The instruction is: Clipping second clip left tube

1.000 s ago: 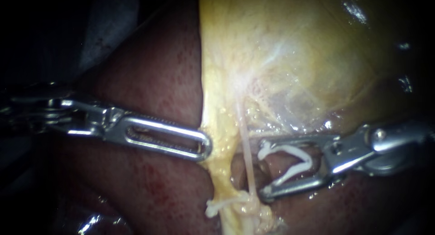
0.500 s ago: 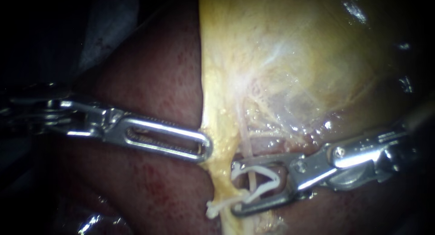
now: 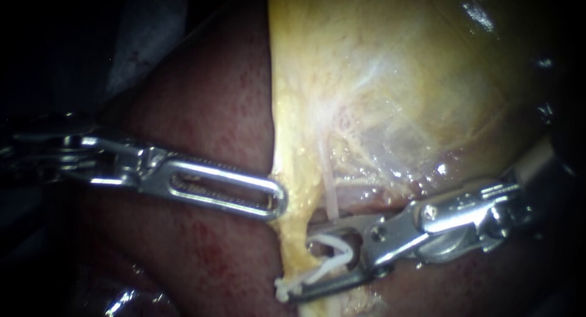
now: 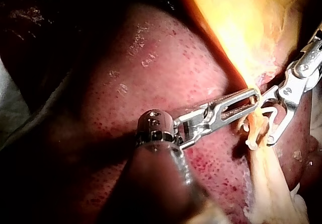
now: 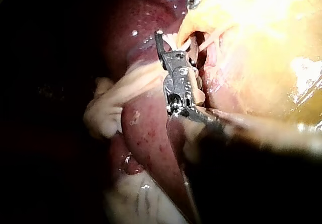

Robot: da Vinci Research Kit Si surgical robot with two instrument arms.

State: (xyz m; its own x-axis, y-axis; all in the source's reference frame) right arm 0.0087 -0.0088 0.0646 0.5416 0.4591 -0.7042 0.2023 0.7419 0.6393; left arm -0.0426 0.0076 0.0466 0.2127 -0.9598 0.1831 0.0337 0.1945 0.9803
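Your right instrument (image 3: 303,258) has its hand open and holding a white clip (image 3: 337,251), whose V lies open toward the lower clip (image 3: 282,287). The pale tube (image 3: 330,198) runs down into that hand, behind its upper half. Your left instrument (image 3: 274,198) has its hand closed on the yellow gallbladder edge (image 3: 293,182), just beside the tube.

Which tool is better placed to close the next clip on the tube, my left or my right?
Right. The right tool carries an open white clip in its jaws, right at the tube. The left tool is occupied, gripping the yellow tissue.
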